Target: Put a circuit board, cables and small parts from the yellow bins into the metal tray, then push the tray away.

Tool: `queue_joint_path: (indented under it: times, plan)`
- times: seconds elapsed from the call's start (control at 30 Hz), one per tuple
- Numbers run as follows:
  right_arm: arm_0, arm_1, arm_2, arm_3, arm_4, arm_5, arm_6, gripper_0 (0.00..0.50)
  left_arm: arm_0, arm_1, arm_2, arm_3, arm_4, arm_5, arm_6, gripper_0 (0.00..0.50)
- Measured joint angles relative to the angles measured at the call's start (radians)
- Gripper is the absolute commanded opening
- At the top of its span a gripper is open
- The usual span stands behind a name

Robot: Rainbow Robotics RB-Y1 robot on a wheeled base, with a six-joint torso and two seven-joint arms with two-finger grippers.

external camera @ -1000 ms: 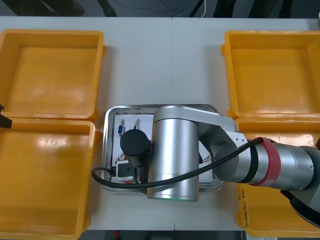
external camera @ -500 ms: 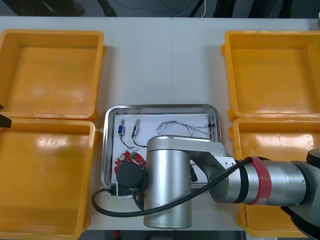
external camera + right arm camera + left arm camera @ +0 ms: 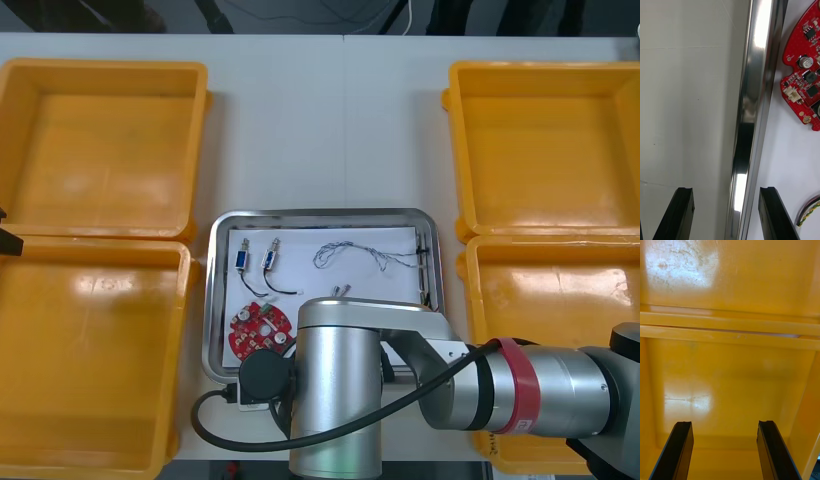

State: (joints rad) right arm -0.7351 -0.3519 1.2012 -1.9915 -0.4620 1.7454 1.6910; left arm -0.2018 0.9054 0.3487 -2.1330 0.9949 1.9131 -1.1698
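Jaws on both grippers gape wide, gripping nothing.
Out at 9 o'clock the left gripper (image 3: 724, 450) hangs over a yellow bin (image 3: 730, 382). Centrally, the metal tray (image 3: 212, 300) holds small metal parts (image 3: 242, 258) at its 10 o'clock, a red circuit board (image 3: 259, 329) at 8 and a blue and white cable (image 3: 365, 255) at 1. The right gripper (image 3: 726, 213) straddles the tray's shiny rim beside the board, half over the table (image 3: 300, 130), half over the white inside near a green and yellow cable (image 3: 808, 215).
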Motion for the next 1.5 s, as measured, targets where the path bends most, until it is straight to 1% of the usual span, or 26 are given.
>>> queue_joint_path:
  times: [0.23,0.37,0.6,0.97,1.5]
  plan:
    - [0.009,0.045,0.000,0.062,0.036,-0.005,0.000,0.500,0.000,0.000,0.000,0.000,0.000,0.000,0.000,0.500]
    - [0.011,0.053,0.000,0.066,0.042,-0.013,0.000,0.500,0.000,0.000,0.000,0.000,0.000,0.000,0.000,0.500]
    - [0.014,0.053,0.014,0.066,0.075,-0.025,0.000,0.500,0.000,0.000,0.000,0.000,0.000,0.000,0.000,0.500]
    - [0.020,0.052,0.020,0.066,0.093,-0.045,0.000,0.500,0.000,0.000,0.000,0.000,0.000,0.000,0.000,0.500]
    - [0.020,0.020,0.026,0.066,0.095,-0.062,-0.001,0.500,0.000,0.000,0.000,0.000,0.000,0.000,0.000,0.500]
